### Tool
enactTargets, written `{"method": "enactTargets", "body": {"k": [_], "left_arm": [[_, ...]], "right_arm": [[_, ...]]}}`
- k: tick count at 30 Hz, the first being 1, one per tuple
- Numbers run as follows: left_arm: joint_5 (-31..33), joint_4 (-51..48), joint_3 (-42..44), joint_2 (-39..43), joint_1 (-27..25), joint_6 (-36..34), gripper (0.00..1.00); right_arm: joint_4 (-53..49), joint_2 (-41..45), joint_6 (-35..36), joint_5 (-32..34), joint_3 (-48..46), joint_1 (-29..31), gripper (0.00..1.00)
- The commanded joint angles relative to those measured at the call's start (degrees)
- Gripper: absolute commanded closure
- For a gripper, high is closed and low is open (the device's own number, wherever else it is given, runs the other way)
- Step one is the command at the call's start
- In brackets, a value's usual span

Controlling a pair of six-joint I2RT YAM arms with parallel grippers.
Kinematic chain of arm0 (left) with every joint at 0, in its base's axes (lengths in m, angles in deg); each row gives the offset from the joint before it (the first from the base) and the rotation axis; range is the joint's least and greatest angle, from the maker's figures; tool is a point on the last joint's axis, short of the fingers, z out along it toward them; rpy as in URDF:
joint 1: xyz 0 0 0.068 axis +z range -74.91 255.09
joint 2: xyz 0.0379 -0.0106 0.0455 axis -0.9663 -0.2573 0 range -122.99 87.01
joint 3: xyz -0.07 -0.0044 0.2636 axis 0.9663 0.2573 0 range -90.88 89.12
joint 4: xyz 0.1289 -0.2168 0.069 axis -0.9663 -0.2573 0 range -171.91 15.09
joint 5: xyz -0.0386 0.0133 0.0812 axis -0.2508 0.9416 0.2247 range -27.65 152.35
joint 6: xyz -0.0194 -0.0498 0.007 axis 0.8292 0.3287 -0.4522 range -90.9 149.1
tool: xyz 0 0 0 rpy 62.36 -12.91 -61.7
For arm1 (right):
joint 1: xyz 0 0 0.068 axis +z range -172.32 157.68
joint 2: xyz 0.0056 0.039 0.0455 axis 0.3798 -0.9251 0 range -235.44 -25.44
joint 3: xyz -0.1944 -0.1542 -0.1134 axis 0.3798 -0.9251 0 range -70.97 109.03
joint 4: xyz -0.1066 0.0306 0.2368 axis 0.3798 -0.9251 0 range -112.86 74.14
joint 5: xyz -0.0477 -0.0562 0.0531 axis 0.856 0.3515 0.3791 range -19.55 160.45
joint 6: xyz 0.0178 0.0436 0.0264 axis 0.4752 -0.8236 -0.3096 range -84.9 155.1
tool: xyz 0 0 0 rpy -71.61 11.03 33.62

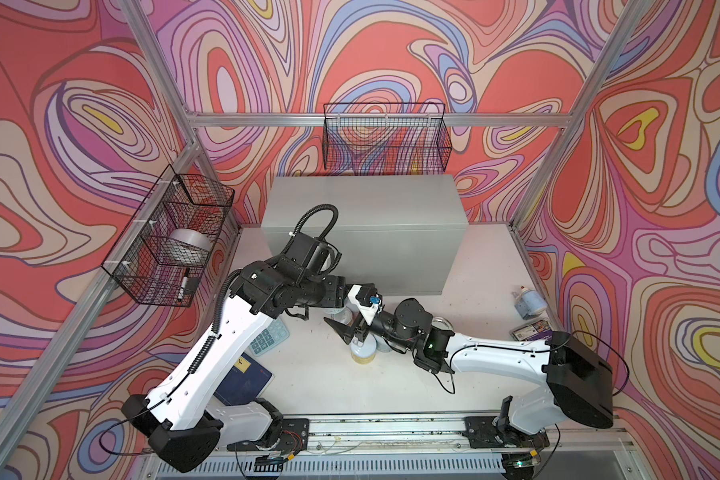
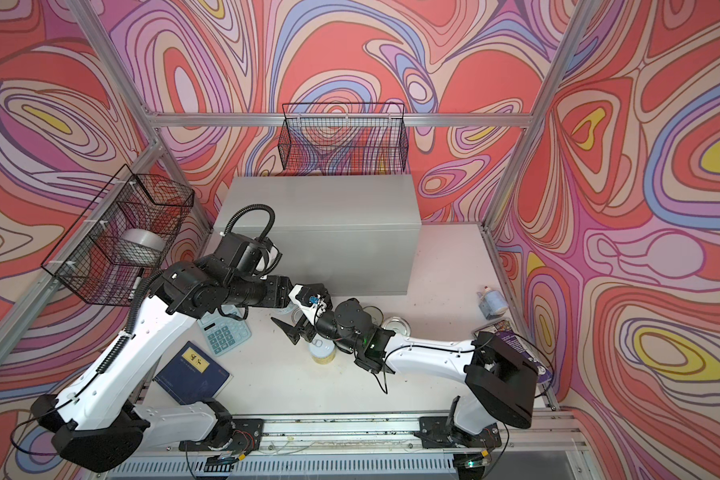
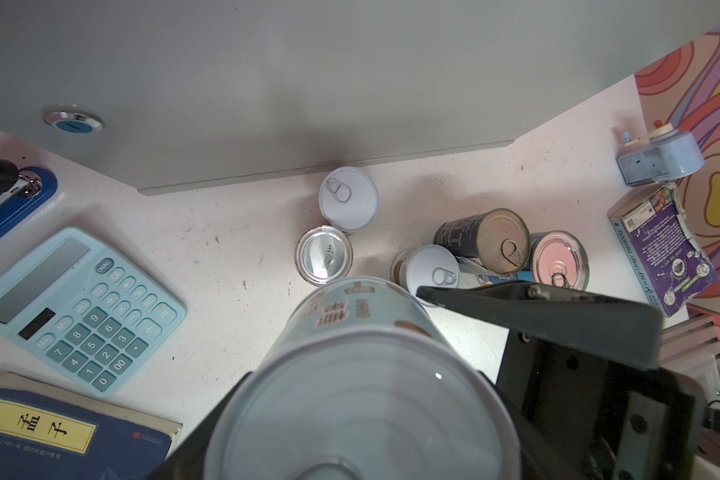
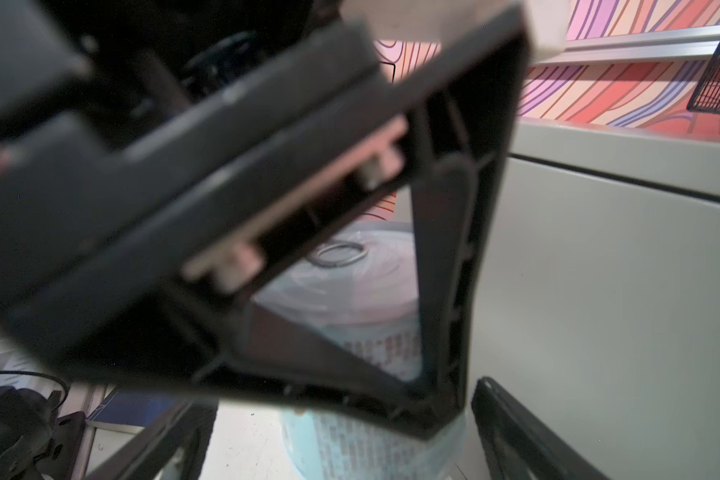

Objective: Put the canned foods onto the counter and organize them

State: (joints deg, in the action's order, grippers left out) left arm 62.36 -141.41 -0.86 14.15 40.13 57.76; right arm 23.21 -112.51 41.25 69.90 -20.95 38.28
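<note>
My left gripper (image 3: 362,415) points down and is shut on a pale blue can (image 3: 362,365), held upright just in front of the grey counter (image 1: 362,203). In the right wrist view my right gripper (image 4: 341,440) stands open, its fingers (image 4: 516,428) on either side of that can's lower part (image 4: 371,449). On the white table stand a blue-lidded can (image 3: 348,199), an upside-down silver-bottomed can (image 3: 324,255), a white-lidded can (image 3: 431,270) and a pink can (image 3: 558,259). A dark navy can (image 3: 483,241) stands beside them. A yellow can (image 1: 362,353) stands nearer the front.
A calculator (image 3: 75,307), a blue book (image 3: 71,432) and a stapler (image 3: 13,199) lie at the left. A pale blue bottle (image 3: 657,160) and a purple box (image 3: 661,249) lie at the right. Wire baskets hang on the back wall (image 1: 385,137) and left wall (image 1: 171,237).
</note>
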Motion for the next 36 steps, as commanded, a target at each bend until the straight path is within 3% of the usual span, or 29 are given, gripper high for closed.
{"method": "enactTargets", "body": {"k": [1,16,24,30,36], "left_arm": [[0.5,1.8,-0.8,1.0,-0.9,-0.5,0.72],[-1.1,5.5,-1.6,0.8,-1.9,-2.5,0.72],[-2.9,6.1,-3.1,-1.6,-1.9,-4.0,0.72],[-3.0,6.5,-4.7,-2.4,-1.9,-4.8,0.72],[-4.3,7.2,-5.2,-3.2,-1.9,-4.7,0.71]], "right_arm": [[0.5,-1.2,-0.4,1.1,1.5,0.4,0.02],[-1.2,-1.4,-2.4,4.3,2.7,0.4,0.03],[-0.5,-0.6,-3.4,5.0,2.8,0.5,0.15],[-0.7,-0.5,-3.6,5.6,2.6,0.6,0.3],[-0.4,0.1,-3.9,5.5,2.8,0.6,0.36]]}}
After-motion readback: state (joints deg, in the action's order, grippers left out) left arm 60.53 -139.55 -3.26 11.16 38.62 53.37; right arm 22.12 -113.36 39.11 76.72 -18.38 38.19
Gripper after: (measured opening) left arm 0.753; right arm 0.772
